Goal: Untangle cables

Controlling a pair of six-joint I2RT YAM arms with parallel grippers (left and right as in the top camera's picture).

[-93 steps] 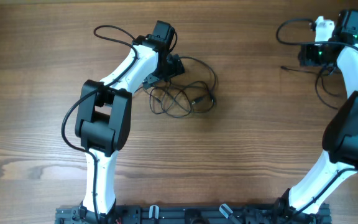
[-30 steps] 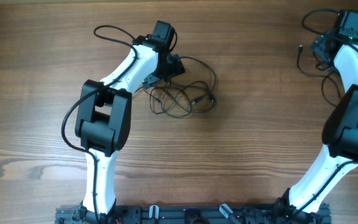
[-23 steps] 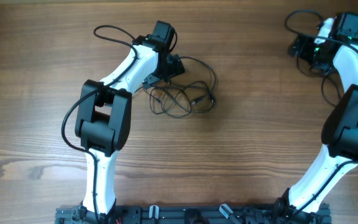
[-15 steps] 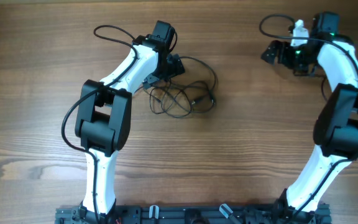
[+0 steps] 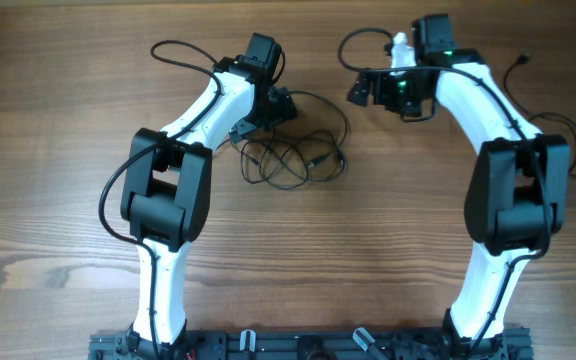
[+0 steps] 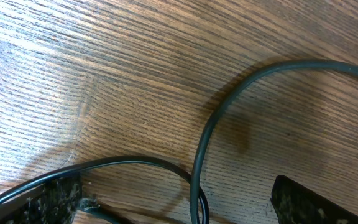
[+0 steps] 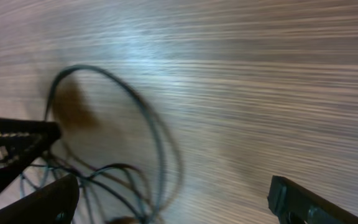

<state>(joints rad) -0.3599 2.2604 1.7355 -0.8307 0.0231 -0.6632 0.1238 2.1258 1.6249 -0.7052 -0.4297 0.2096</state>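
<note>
Wooden table (image 5: 48, 200), black cables (image 5: 293, 158) in a loose tangle near the middle.
Left gripper (image 5: 281, 106) sits at the tangle's upper-left edge, jaws spread wide with a strand lying between them. Right gripper (image 5: 360, 90) hovers just past the tangle's upper right, jaws wide apart too, its wrist view pretty blurry.

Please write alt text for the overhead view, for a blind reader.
Thin black cables lie tangled on a wooden table. The left hand is at the tangle's upper left edge; the right hand is apart, upper right.
</note>
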